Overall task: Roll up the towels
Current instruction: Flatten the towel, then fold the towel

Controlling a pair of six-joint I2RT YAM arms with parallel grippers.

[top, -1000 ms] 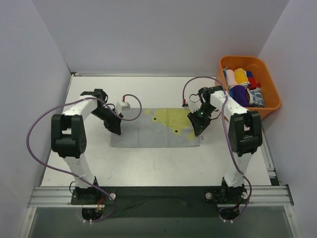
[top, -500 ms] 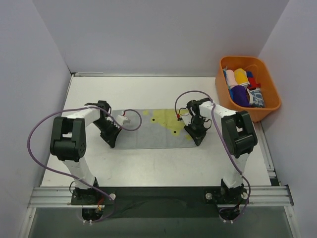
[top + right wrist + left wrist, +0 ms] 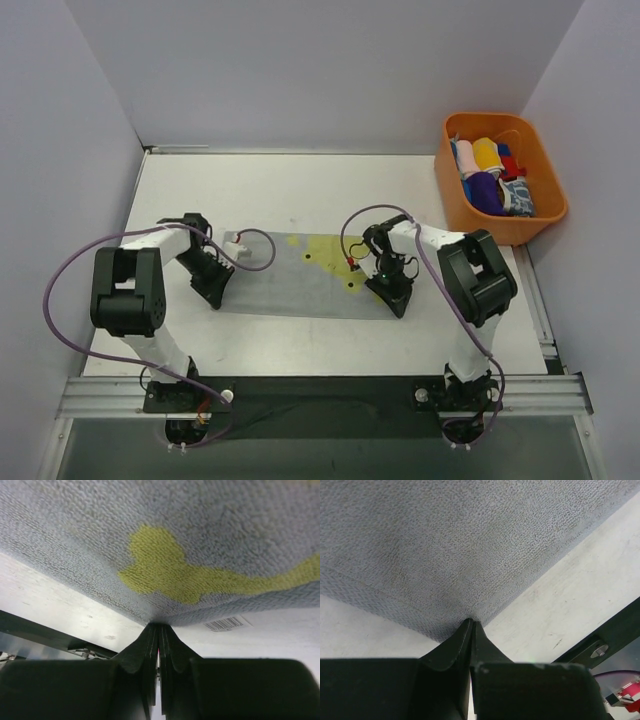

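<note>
Back toward the near edge come both arms, dragging the grey terry towel with yellow patches [image 3: 290, 290] across the middle of the white surface [image 3: 300, 190], left jaws and right jaws each pinching a near corner, flat yet, rolling not begun.

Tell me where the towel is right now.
In the top view the towel lies spread mid-table between the left gripper and right gripper, each pinching a near corner; the orange basket is far right.
</note>
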